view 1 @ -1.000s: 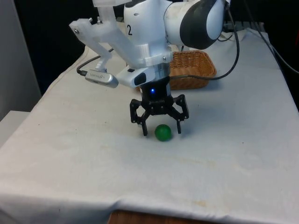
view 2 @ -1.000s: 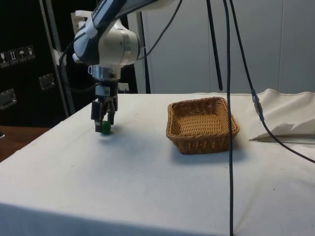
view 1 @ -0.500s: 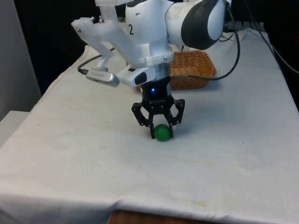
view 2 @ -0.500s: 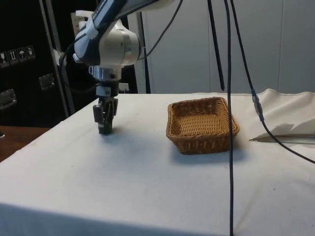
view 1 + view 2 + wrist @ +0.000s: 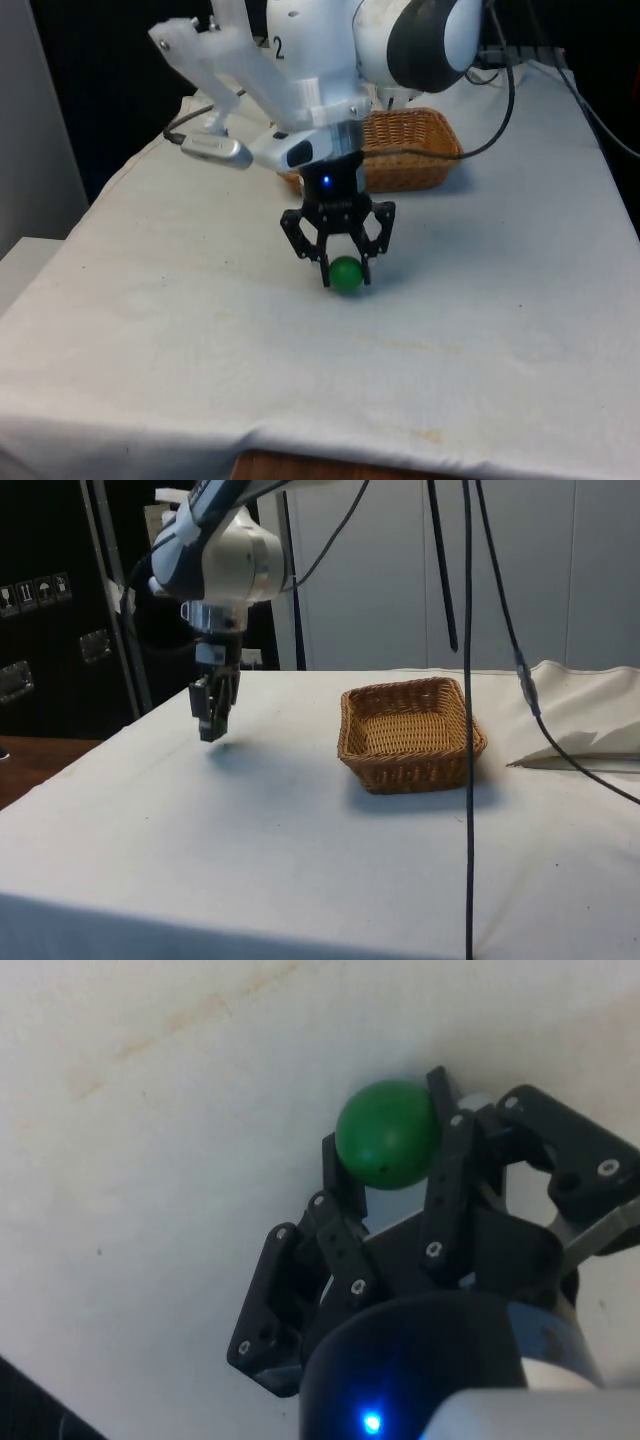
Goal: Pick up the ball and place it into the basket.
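A small green ball point(image 5: 347, 274) is pinched between the two black fingers of my gripper point(image 5: 345, 276), which is shut on it. The ball point(image 5: 386, 1135) hangs just above the white cloth, lifted clear of it. In the side view my gripper point(image 5: 211, 730) hovers over the table's left part, with the ball hidden behind the fingers. The brown wicker basket point(image 5: 430, 140) stands behind the arm, toward the front view's right. The same basket point(image 5: 410, 732) shows at mid-table in the side view, well away from the gripper.
A black cable point(image 5: 505, 95) hangs from the arm in front of the basket on the front view's right. Other cables point(image 5: 466, 680) hang down in front of the basket in the side view. The table's front edge point(image 5: 330, 450) lies near the camera.
The fingers closed around the green ball, which then rose a little off the cloth with the gripper.
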`<state>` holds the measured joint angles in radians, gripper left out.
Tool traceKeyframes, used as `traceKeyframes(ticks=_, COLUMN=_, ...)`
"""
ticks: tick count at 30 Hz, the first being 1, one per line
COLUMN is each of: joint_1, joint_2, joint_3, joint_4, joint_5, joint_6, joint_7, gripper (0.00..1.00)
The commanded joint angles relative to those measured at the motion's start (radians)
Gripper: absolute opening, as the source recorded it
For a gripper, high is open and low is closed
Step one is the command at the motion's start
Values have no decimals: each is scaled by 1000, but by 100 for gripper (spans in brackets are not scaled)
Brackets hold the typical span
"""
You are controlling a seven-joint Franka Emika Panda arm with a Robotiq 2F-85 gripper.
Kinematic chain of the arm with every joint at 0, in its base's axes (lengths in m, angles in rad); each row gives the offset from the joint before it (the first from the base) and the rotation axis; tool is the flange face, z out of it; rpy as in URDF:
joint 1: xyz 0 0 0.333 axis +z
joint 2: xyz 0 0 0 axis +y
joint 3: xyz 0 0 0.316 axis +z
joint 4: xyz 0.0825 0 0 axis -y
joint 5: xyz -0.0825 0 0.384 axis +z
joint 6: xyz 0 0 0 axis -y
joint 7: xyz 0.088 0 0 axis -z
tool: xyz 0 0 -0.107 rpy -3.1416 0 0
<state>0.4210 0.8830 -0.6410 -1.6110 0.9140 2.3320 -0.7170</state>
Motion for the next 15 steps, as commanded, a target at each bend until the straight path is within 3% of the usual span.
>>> traceKeyframes(ticks=1, joint_1=15, joint_2=-24, joint_3=-12, joint_4=-26, joint_5=-11, joint_6=-1, joint_7=1, gripper=3)
traceKeyframes(ticks=7, joint_1=30, joint_2=-111, joint_3=-14, joint_4=-106, joint_5=-61, joint_6=9, joint_7=-5, gripper=3)
traceKeyframes(ticks=8, joint_1=17, joint_2=-85, joint_3=-5, joint_4=-78, joint_5=-46, joint_6=1, joint_7=-4, gripper=3)
traceKeyframes(ticks=9, joint_1=30, joint_2=-111, joint_3=-14, joint_4=-106, joint_5=-61, joint_6=9, joint_7=-5, gripper=3)
traceKeyframes(ticks=15, joint_1=44, joint_2=-190, joint_3=-22, joint_4=-176, joint_5=-112, joint_6=12, joint_7=-5, gripper=3)
